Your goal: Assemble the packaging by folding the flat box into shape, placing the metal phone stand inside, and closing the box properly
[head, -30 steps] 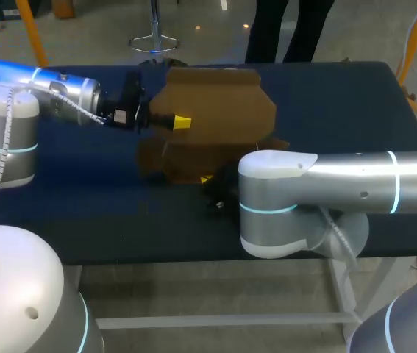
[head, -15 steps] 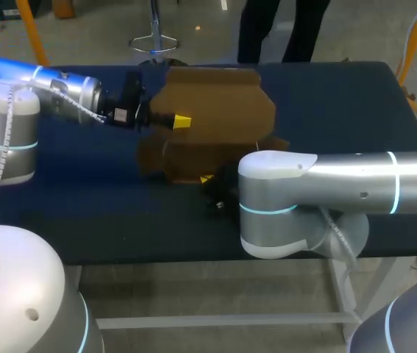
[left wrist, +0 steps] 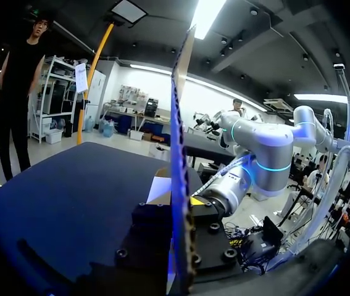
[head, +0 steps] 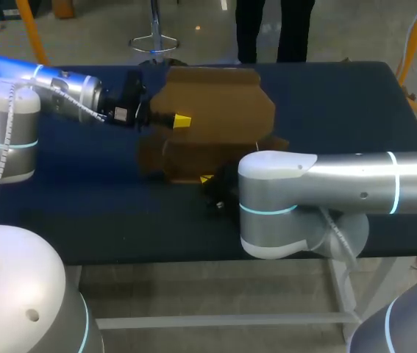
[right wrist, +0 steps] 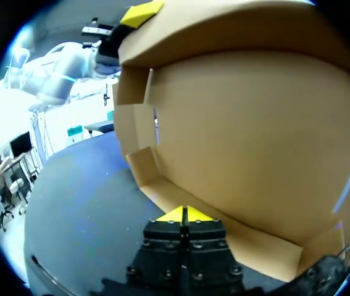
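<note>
Box: the brown cardboard box (head: 215, 110) is half folded. It stands around the middle of the table, a little toward the far side.
Box shape: one wide panel is raised and leans over the lower part. In the right wrist view, low walls and small side flaps stand around the base (right wrist: 255, 142).
Table: the table (head: 340, 110) has a dark blue top. The box rests on it.
Left arm: the left arm (head: 54, 92) comes in from the left and lies nearly level above the table. It points at the left edge of the raised panel.
Left claw: the left claw (head: 181, 121) is at that left edge, and one yellow tip lies on the upper face of the panel. In the left wrist view the panel (left wrist: 176, 142) is seen edge-on and rises between the two black fingers, with one finger on each side of it. The claw is closed on the panel and the gap is only as wide as the cardboard.
Right arm: the right arm (head: 340, 180) comes in from the right. Its big grey elbow is at the near side of the box and hides most of the wrist.
Right claw: the right claw (head: 207, 179) is low, at the near edge of the box. Only a small piece of yellow shows in the head view. In the right wrist view the two yellow tips (right wrist: 184, 215) are pressed together with no gap between them. They are right at the low near wall of the box. I cannot tell whether any cardboard is pinched between them.
</note>
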`<move>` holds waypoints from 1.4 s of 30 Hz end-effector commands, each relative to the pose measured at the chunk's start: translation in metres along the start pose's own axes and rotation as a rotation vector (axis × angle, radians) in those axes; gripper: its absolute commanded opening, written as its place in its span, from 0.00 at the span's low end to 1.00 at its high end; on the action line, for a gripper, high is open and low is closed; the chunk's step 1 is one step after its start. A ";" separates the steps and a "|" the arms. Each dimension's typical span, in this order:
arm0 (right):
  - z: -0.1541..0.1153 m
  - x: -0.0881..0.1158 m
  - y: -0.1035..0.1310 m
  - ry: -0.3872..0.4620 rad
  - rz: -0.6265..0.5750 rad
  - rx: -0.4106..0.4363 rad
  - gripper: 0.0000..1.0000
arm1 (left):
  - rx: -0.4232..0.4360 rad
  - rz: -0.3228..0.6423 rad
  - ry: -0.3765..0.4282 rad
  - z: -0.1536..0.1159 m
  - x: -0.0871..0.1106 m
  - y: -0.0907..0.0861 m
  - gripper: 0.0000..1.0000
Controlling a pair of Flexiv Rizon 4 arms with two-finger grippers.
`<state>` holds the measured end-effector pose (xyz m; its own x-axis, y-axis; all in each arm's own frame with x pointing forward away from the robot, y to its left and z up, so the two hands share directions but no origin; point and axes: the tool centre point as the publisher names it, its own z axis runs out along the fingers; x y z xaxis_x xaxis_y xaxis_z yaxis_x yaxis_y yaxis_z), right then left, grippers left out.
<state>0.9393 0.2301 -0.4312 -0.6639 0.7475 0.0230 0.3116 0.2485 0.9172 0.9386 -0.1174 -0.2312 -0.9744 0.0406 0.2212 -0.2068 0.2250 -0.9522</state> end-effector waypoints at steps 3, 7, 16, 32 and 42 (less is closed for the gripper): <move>-0.003 0.006 -0.002 0.006 -0.002 -0.014 0.00 | -0.001 -0.001 0.006 0.003 -0.003 0.004 0.00; -0.017 0.011 0.004 0.014 -0.016 -0.032 0.00 | -0.001 -0.001 0.006 0.003 -0.003 0.004 0.00; -0.054 0.018 0.014 0.053 -0.032 -0.042 0.00 | -0.001 -0.001 0.006 0.003 -0.003 0.004 0.00; -0.126 0.029 0.023 0.154 -0.103 -0.030 0.00 | -0.001 -0.001 0.006 0.003 -0.003 0.004 0.00; -0.166 0.036 0.012 0.169 -0.166 -0.031 0.09 | -0.001 -0.001 0.006 0.003 -0.003 0.004 0.00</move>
<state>0.8188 0.1759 -0.3599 -0.7945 0.6032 -0.0703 0.1760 0.3395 0.9240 0.9394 -0.1180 -0.2318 -0.9742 0.0422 0.2218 -0.2070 0.2252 -0.9521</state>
